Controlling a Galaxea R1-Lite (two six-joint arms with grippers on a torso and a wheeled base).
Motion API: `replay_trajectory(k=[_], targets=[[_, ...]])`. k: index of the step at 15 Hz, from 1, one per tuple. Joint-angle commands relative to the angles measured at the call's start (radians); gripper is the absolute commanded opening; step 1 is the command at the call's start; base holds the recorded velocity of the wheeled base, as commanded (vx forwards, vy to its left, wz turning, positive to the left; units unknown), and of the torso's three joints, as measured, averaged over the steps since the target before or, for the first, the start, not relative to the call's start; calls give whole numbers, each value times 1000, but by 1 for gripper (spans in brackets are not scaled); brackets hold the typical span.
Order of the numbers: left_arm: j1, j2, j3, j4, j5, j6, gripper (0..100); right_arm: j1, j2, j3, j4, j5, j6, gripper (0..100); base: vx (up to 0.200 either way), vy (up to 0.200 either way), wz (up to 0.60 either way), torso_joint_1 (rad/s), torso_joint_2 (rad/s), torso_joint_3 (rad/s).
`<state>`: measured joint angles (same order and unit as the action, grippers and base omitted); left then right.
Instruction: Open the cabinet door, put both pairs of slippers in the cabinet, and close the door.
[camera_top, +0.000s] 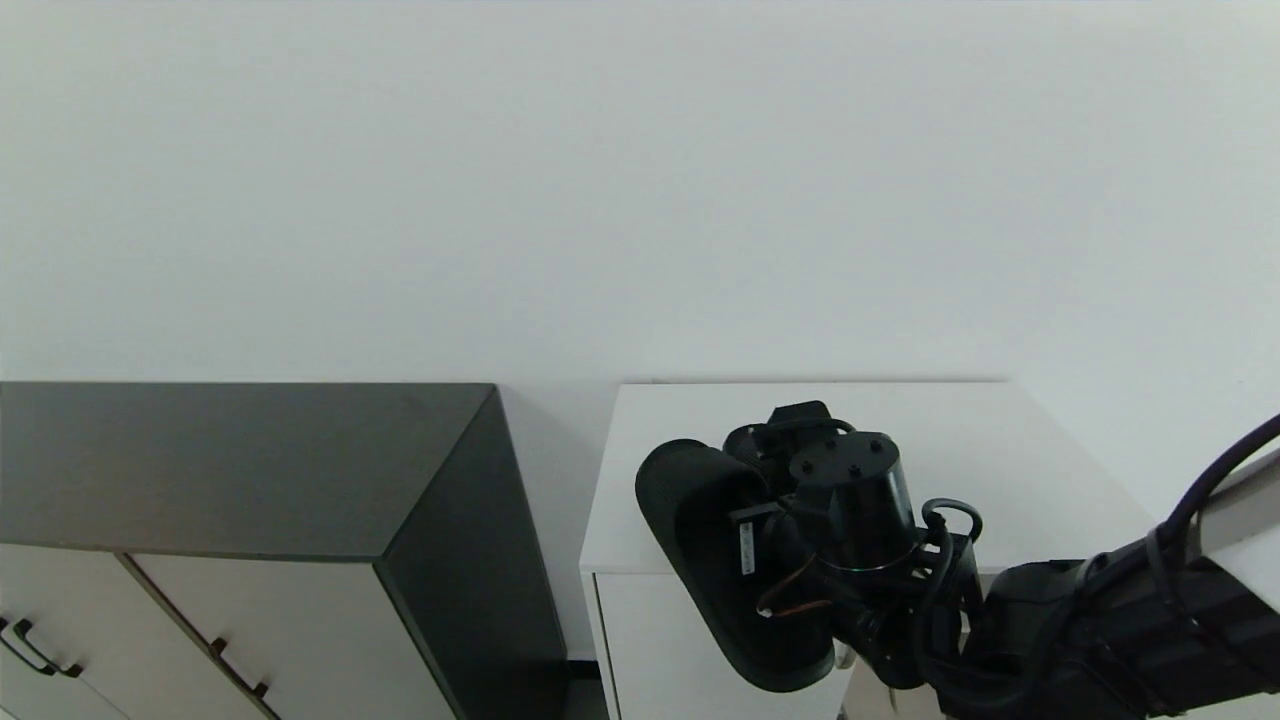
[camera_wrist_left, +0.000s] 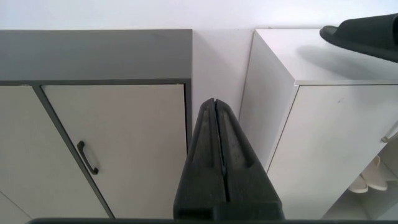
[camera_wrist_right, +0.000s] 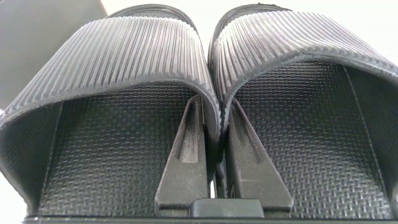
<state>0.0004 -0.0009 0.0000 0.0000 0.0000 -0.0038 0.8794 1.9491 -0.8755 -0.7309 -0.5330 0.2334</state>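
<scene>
Close by, the left hand (camera_wrist_left: 215, 111) is pressed shut on nothing; farther out, the right hand (camera_wrist_right: 215, 124) pinches the black slippers (camera_wrist_right: 130, 68) by their inner walls, above the white cabinet (camera_top: 1000, 450) (a firm pinch and level soles would suit lowering them inside).

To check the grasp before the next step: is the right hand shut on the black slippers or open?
Shut: the right hand pinches the inner edges of both black slippers between its fingers, in the right wrist view.
</scene>
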Motion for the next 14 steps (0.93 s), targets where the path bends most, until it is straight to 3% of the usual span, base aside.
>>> replay_trajectory(k=[1,12,14], targets=[[0,1,0,0,0,-1,0,1,-1,-2,-1,-2,-2,0,-200,0,0,2,2,2],[1,1,0,0,0,-2,0,3,1,1,-1,-5,-2,0,-200,0,0,2,3,2],[1,1,0,0,0,-4,0,3,1,4,1,-5,-2,0,0,0,0,0,0,0]])
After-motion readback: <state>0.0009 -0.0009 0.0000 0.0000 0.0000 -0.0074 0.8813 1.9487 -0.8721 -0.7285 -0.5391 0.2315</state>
